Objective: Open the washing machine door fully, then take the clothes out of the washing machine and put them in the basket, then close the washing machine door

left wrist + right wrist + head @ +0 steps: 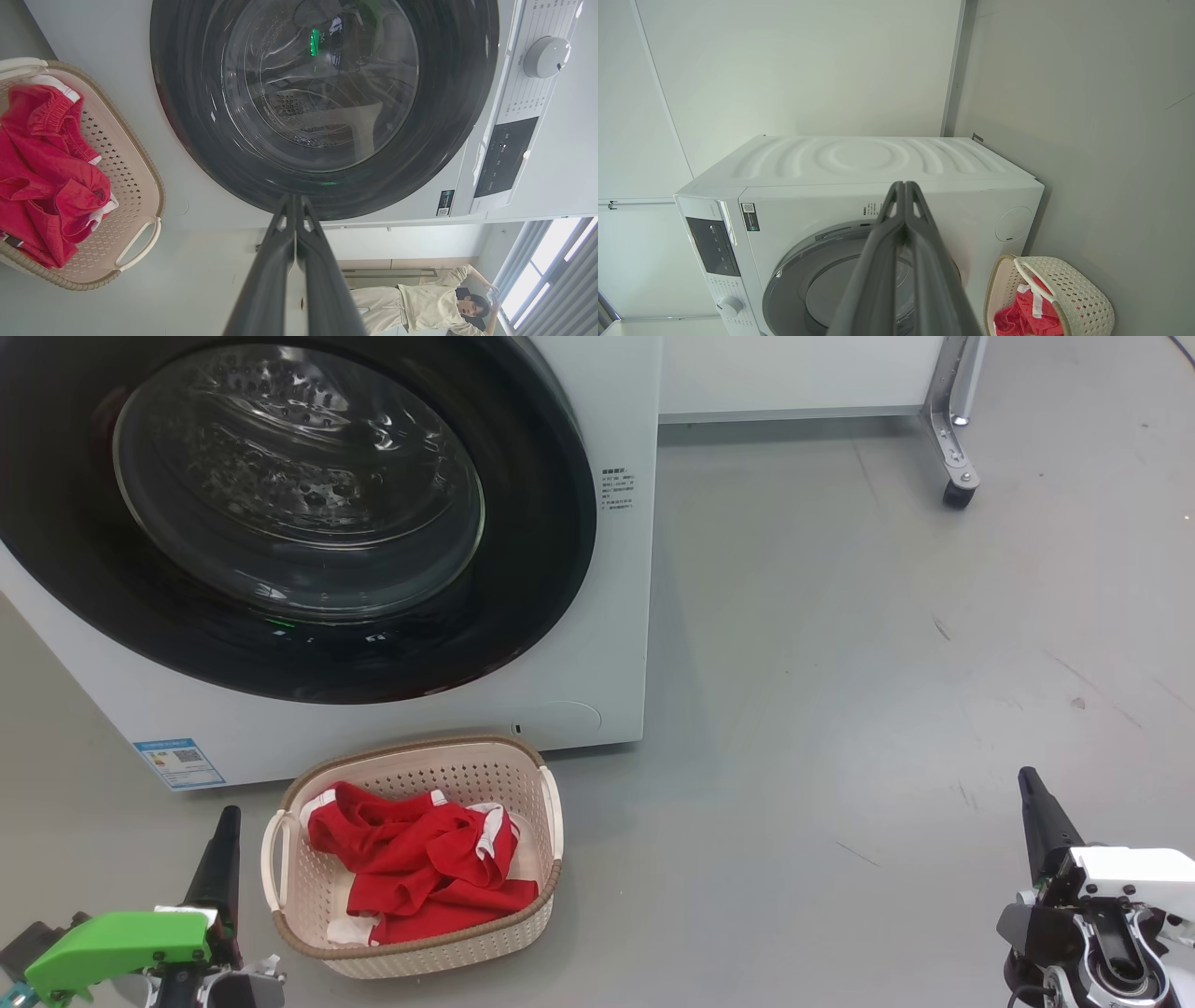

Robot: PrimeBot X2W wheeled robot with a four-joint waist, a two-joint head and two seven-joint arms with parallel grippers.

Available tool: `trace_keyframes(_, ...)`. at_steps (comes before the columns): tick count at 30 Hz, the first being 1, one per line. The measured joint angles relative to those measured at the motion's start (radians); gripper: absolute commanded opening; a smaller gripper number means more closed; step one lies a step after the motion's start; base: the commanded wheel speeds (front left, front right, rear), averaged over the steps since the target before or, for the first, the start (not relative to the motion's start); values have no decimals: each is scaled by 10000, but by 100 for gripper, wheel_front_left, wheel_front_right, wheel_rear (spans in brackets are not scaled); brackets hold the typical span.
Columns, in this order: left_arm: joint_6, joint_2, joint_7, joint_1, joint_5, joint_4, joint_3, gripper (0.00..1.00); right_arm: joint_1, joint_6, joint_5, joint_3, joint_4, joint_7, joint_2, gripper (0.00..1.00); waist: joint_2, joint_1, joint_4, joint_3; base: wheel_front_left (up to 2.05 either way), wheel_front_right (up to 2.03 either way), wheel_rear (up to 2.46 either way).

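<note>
Left jaws and right jaws, in the lower corners, are clenched on nothing. The clothes (420, 873) lie in the basket (448, 773), bottom centre; a careless left swing could tip it. The washing machine door (532, 616), upper left, looks shut; unlatched, it could drift open.

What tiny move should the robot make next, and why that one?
I'd guess none beyond parking its arms, since the job looks done. The red clothes lie in the basket, the washing machine door looks shut flush, and the left claw and right claw are both closed, empty and clear of everything.
</note>
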Motion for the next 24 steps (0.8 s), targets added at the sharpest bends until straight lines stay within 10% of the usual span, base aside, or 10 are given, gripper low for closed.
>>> trace_keyframes(24,-2,2,0,0,0,-6,0,0,-2,0,2,-2,0,0,2,0,0,0,0,1,0,0,0)
